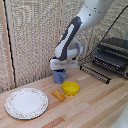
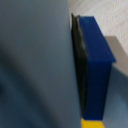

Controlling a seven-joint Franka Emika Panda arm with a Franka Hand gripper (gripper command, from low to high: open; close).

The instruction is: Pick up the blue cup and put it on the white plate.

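End effector (image 1: pixel 60 73) at frame centre, closed around cobalt cup (image 1: pixel 59 77) on surface (image 1: pixel 90 107) for lifting; alabaster dining ware (image 1: pixel 26 103) lower left.

Matt blue cup (image 1: pixel 59 76), glossy white plate (image 1: pixel 26 103), pale wooden tabletop (image 1: pixel 95 105)

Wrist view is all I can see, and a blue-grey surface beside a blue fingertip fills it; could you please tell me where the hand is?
Observer: The hand is down on the cobalt cup, near the back of the table.
Operator: Where is the plate, please?
Observer: The white plate lies to the exterior view's left of the cup, nearer the front edge.
Operator: Is anything else close by?
Observer: A small orange block lies in front of the cup, beside a yellow bowl.
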